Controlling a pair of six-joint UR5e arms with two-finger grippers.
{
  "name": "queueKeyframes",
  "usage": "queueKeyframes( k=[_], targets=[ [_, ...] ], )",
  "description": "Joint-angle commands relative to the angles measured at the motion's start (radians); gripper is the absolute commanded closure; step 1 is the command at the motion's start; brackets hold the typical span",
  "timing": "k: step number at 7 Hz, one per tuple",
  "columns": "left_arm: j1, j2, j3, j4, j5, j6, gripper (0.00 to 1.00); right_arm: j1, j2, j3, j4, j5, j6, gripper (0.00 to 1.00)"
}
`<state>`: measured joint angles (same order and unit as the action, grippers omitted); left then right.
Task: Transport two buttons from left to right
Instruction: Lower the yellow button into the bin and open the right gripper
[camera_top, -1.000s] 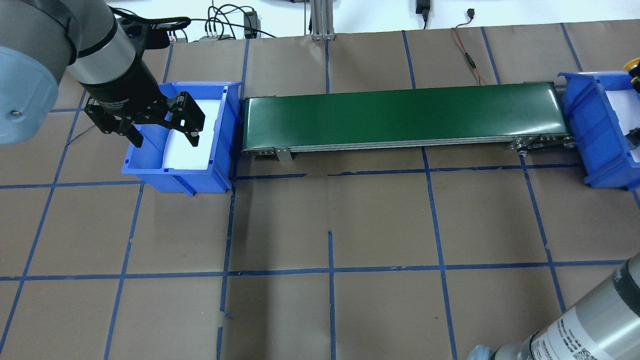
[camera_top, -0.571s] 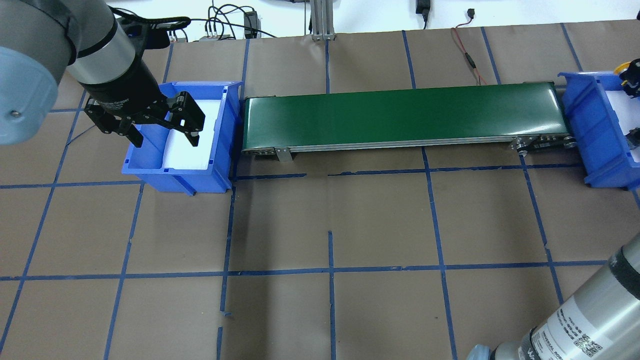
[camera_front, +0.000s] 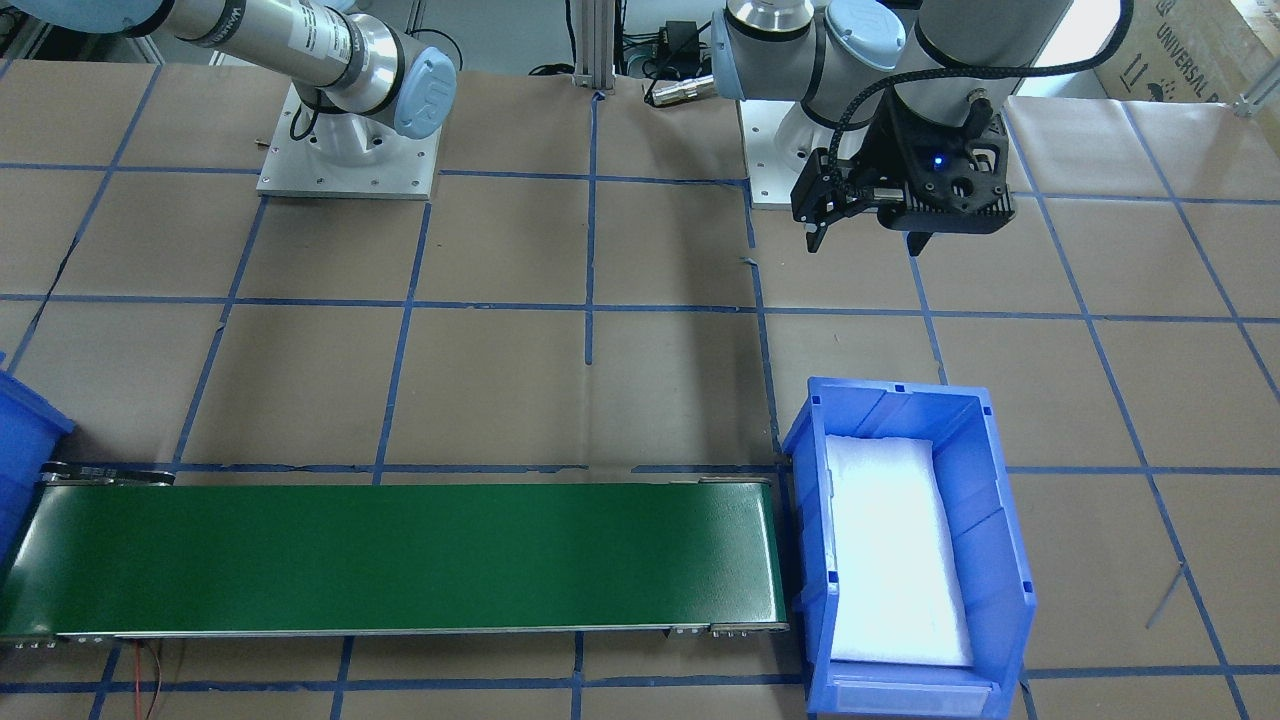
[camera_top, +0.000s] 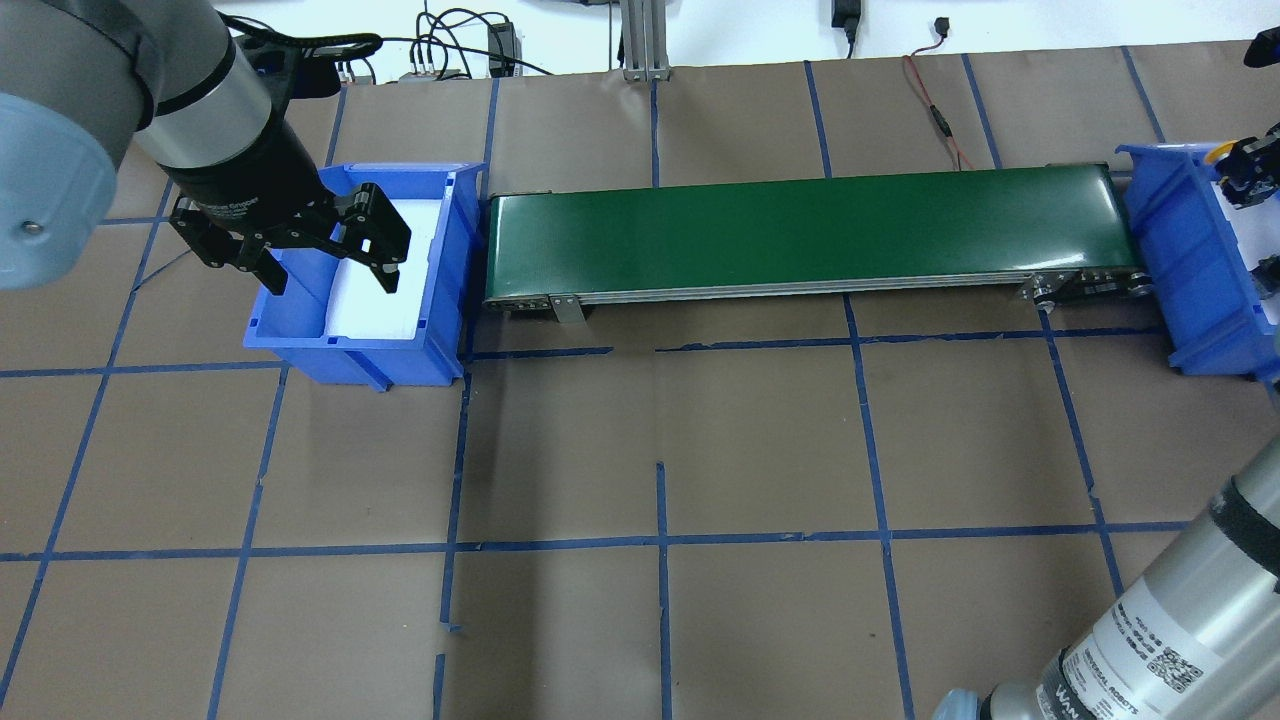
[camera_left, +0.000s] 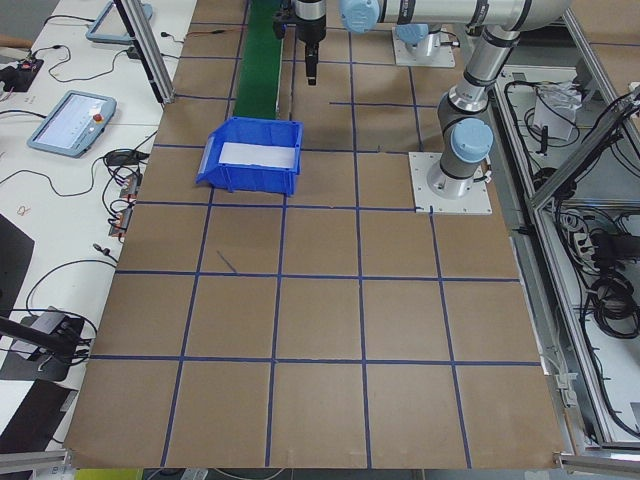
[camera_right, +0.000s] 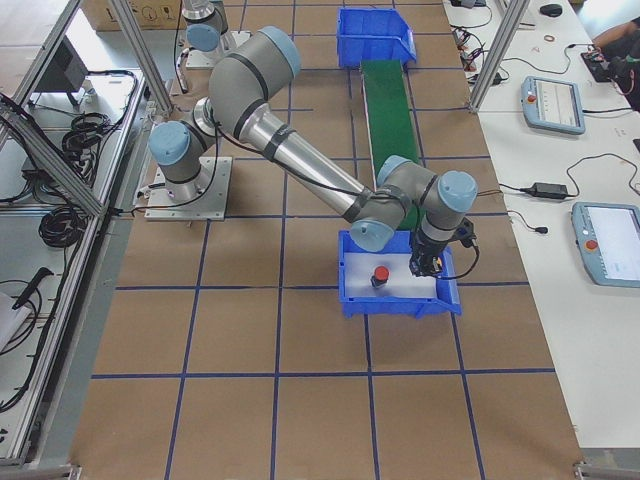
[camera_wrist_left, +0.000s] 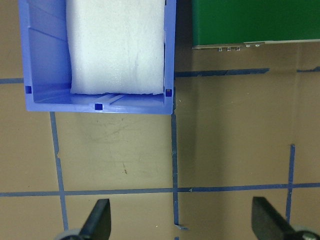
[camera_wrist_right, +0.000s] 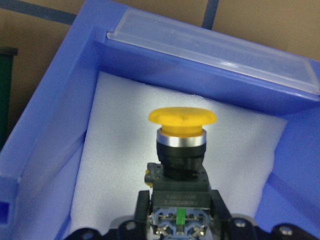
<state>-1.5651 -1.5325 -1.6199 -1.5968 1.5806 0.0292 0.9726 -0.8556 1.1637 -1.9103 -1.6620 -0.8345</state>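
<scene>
The yellow-capped button (camera_wrist_right: 182, 120) sits on its black-grey body between the fingers of my right gripper (camera_wrist_right: 180, 222), which is shut on it over the white foam of the right blue bin (camera_wrist_right: 60, 130). In the overhead view the right gripper (camera_top: 1250, 178) shows at the right edge with the yellow cap (camera_top: 1222, 152). The red-capped button (camera_right: 380, 275) stands on the foam in that bin (camera_right: 400, 303), beside the right gripper (camera_right: 425, 262). My left gripper (camera_top: 330, 275) is open and empty, above the near side of the left blue bin (camera_top: 350, 360), which holds only white foam.
A green conveyor belt (camera_top: 800, 235) runs between the two bins. The left wrist view shows the left bin (camera_wrist_left: 100, 106) and the belt's end (camera_wrist_left: 255, 20) over brown paper with blue tape lines. Cables lie at the table's far edge (camera_top: 930, 100).
My right gripper has moved with the yellow button further into view over the right bin, leftward and lower in the overhead view. The left gripper has not moved.
</scene>
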Motion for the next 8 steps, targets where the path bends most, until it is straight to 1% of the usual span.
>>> queueKeyframes(
  k=[1, 2, 3, 4, 5, 7, 8],
  targets=[
    [0.0, 0.0, 0.0, 0.0, 0.001, 0.0, 0.0, 0.0, 0.004, 0.005, -0.007, -0.013, -0.003, 0.79],
    [0.0, 0.0, 0.0, 0.0, 0.001, 0.0, 0.0, 0.0, 0.004, 0.017, -0.028, -0.01, -0.002, 0.62],
    [0.0, 0.0, 0.0, 0.0, 0.001, 0.0, 0.0, 0.0, -0.002, 0.048, -0.097, -0.002, -0.011, 0.41],
    [0.0, 0.0, 0.0, 0.0, 0.001, 0.0, 0.0, -0.002, -0.011, 0.077, -0.113, -0.002, -0.012, 0.23],
    [0.0, 0.0, 0.0, 0.0, 0.001, 0.0, 0.0, -0.002, -0.014, 0.083, -0.113, -0.002, -0.012, 0.0],
    [0.0, 0.0, 0.0, 0.0, 0.001, 0.0, 0.0, -0.002, -0.029, 0.083, -0.111, -0.012, -0.012, 0.0],
    [0.0, 0.0, 0.0, 0.0, 0.001, 0.0, 0.0, 0.0, -0.096, 0.082, -0.093, -0.009, -0.009, 0.0]
  ],
)
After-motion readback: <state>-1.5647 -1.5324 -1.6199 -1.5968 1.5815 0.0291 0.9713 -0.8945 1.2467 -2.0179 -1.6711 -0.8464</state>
